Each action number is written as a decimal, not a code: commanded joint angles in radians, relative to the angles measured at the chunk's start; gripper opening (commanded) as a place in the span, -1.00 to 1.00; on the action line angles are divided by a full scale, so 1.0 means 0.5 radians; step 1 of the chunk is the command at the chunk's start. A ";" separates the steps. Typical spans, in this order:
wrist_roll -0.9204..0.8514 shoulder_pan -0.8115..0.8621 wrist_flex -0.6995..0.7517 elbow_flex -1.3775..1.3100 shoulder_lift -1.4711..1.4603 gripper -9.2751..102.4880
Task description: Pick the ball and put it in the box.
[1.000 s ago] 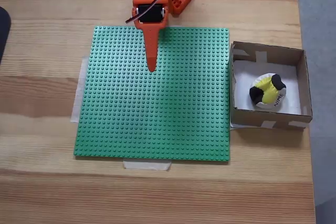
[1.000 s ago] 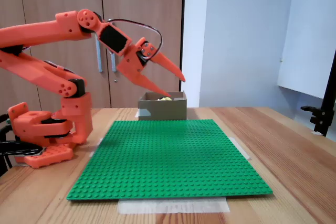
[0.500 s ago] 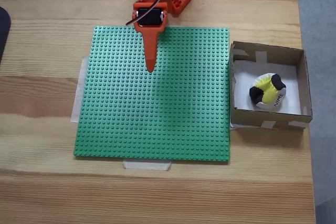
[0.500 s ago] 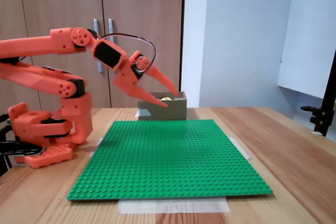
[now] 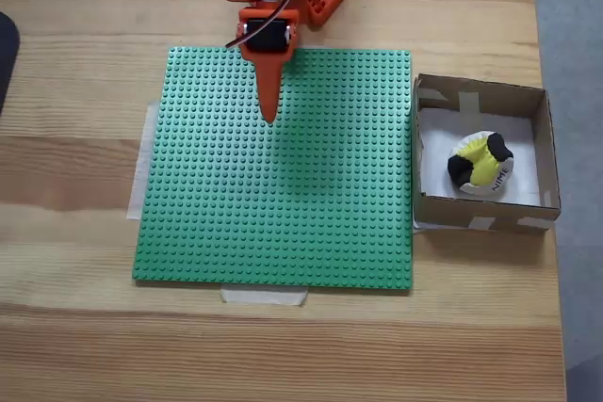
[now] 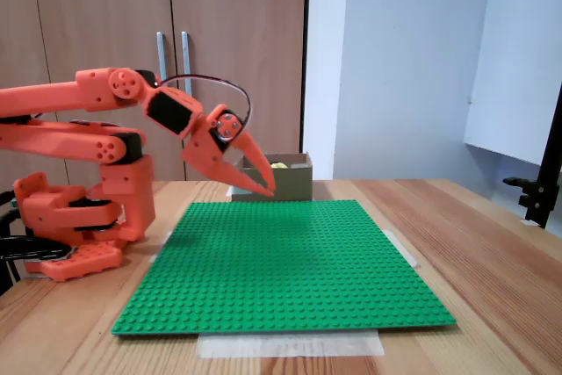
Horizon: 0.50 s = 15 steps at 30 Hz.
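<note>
A: Where is the ball (image 5: 481,164) at this moment?

B: In the fixed view from above it lies inside the box (image 5: 534,102), on the white bottom, a little toward the 5 o'clock part of the square. Yellow and black patches face up, and the white patch with lettering points to about 5 o'clock. In the fixed view from the side, a sliver of yellow (image 6: 279,165) peeps over the cardboard wall (image 6: 294,183).

A: And the box itself?

B: It sits on the wooden counter (image 5: 85,63) at 3 o'clock from the green studded baseplate (image 5: 311,195), its wall just beside the plate's edge. Pale tape pieces show on its walls.

A: What about the tool?

B: The tool (image 5: 270,116) hangs over the baseplate near its 12 o'clock edge, pointing toward 6 o'clock in the view from above, well apart from the ball and the box. From the side, the tool (image 6: 266,189) slopes downward above the plate with nothing between its fingers. One finger (image 6: 255,159) runs long and pointed; the two tips nearly meet, with a narrow wedge of space behind them, so it is almost pressed together and empty.

A: The arm?

B: Its orange base (image 6: 75,217) stands on the counter at the plate's 9 o'clock side in the side view, and the links are folded low.

A: Anything else?

B: Strips of tape (image 5: 264,296) hold the baseplate's edges to the counter.
</note>
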 commanded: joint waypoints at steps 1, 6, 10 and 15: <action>-0.021 0.006 -0.009 0.006 0.055 -0.80; -0.034 0.006 -0.018 0.104 0.120 -0.82; -0.037 0.006 -0.018 0.181 0.184 -0.85; -0.046 0.003 -0.018 0.255 0.236 -0.85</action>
